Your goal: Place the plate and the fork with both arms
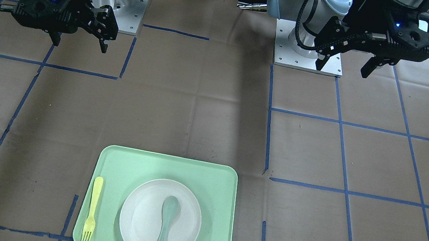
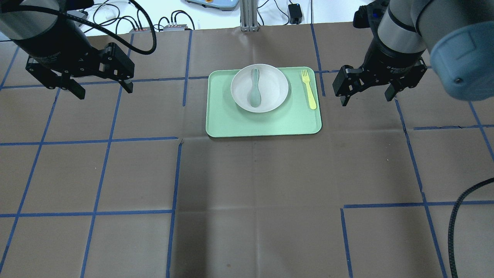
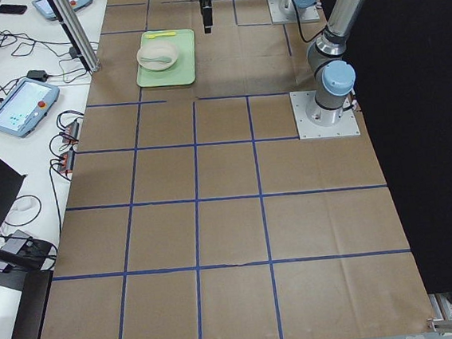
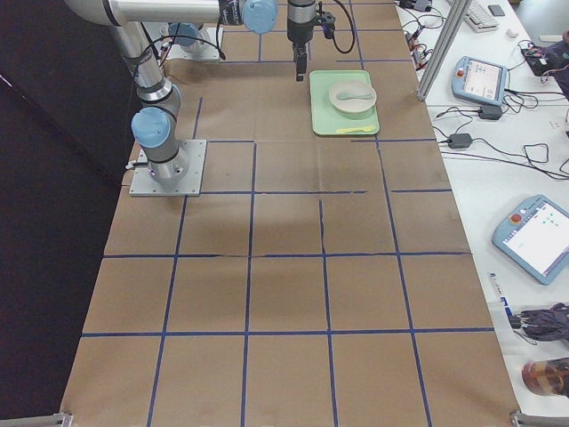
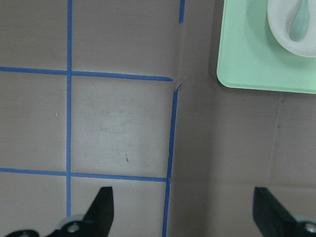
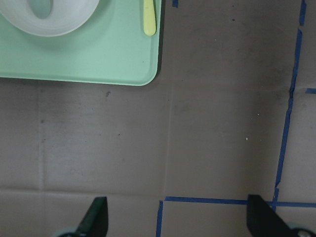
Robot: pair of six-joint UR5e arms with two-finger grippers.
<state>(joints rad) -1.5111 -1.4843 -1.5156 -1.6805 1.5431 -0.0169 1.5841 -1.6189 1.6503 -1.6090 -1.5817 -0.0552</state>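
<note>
The off-white plate (image 2: 274, 87) sits on the mint-green tray (image 2: 231, 119) at the table's far middle, with a grey-green spoon (image 2: 255, 90) lying in it. The pale-yellow fork (image 2: 308, 89) lies on the tray beside the plate, on my right side. My left gripper (image 2: 104, 90) is open and empty, hovering well left of the tray. My right gripper (image 2: 366, 98) is open and empty, hovering just right of the tray, near the fork. The front view shows the plate (image 1: 140, 213), the fork (image 1: 93, 209) and both open grippers, left (image 1: 343, 69) and right (image 1: 79, 44).
The table is covered in brown paper with blue tape lines. An aluminium post (image 2: 247, 15) stands at the far edge behind the tray. Cables and teach pendants lie beyond that edge. The right wrist view shows the tray corner (image 6: 98, 59) and the fork's handle end (image 6: 149, 19).
</note>
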